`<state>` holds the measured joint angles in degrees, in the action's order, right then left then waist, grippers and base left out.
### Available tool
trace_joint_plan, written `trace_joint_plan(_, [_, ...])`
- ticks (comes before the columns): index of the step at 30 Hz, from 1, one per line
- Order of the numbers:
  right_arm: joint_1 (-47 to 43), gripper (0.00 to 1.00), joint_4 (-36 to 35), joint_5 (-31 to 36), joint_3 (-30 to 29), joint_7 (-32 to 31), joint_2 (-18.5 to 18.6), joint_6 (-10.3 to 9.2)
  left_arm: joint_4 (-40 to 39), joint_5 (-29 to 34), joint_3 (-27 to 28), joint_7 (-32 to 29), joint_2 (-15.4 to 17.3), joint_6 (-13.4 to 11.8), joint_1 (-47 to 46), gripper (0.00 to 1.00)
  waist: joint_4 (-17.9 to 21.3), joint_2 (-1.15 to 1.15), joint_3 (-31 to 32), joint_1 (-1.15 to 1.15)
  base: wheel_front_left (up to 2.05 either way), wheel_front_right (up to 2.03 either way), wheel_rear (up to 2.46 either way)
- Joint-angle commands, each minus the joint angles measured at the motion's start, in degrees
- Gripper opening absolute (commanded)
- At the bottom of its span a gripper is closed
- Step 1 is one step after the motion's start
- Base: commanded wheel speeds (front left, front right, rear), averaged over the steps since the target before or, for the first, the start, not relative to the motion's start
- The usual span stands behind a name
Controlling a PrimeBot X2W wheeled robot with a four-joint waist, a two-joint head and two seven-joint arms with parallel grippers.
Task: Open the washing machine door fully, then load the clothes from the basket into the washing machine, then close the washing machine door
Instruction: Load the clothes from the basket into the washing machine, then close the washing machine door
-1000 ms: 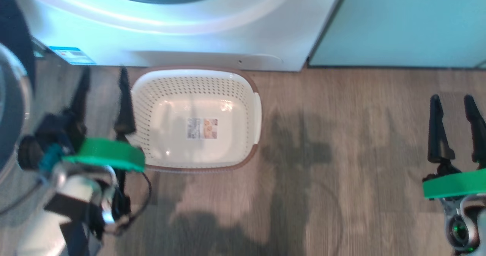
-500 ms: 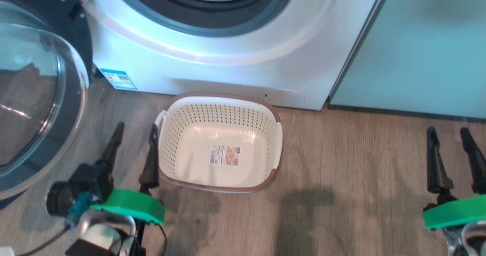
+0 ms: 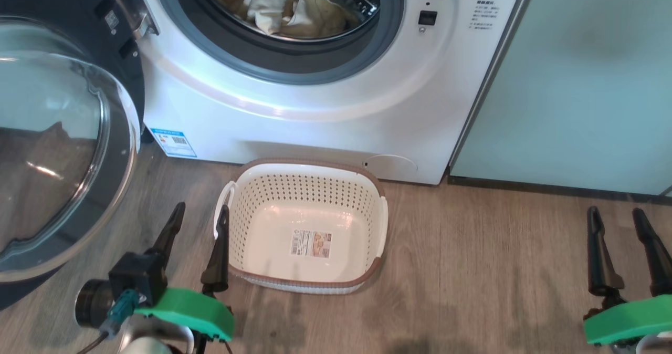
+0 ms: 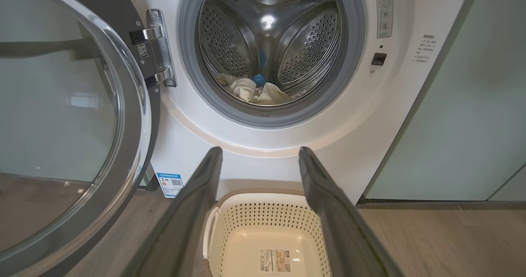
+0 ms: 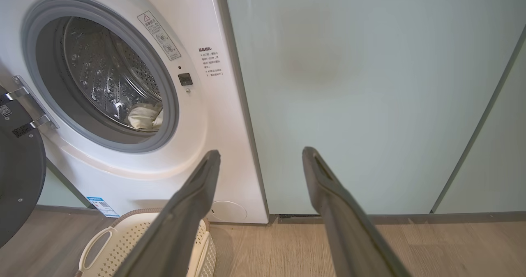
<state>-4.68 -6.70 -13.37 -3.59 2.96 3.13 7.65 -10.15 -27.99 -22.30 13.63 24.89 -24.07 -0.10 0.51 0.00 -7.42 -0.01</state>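
We see the washing machine door [image 3: 58,149] swung wide open at the left, pale clothes [image 3: 310,18] lying inside the white washing machine [image 3: 315,123], and the cream basket [image 3: 304,196] upright just before it.

The washing machine [image 3: 315,133] has a smooth, glossy white shell. Its drum [image 4: 316,42] is bright perforated metal, and the hinge [image 4: 160,47] is polished metal. The washing machine door [image 3: 58,149] is clear, reflective glass in a glossy dark rim. The clothes [image 3: 315,15] are soft, crumpled pale cloth. The basket [image 3: 307,194] is smooth cream plastic — perforated walls, brown rim — with a paper label [image 3: 311,243]. The floor [image 3: 472,280] shows matt wood grain.
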Motion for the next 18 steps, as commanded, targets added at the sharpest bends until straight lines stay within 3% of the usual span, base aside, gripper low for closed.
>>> trace_joint_plan(1, [0.81, 1.0, -2.6, 0.51, 0.93, -0.22, 0.36, -0.16, -1.72, -0.28, 2.29, -0.05, 1.34, -0.84, -1.72, 1.0, 0.1, 0.0, 0.33, 0.01, 0.0, 0.0, 0.0])
trace_joint_plan(18, [-0.61, 1.0, -3.57, 0.92, 1.26, -1.19, -0.04, -0.16, -1.16, 0.09, 1.62, -0.26, 1.64, -1.33, -1.08, 1.0, 0.69, 0.0, 2.41, 0.01, 0.0, 0.0, 0.0])
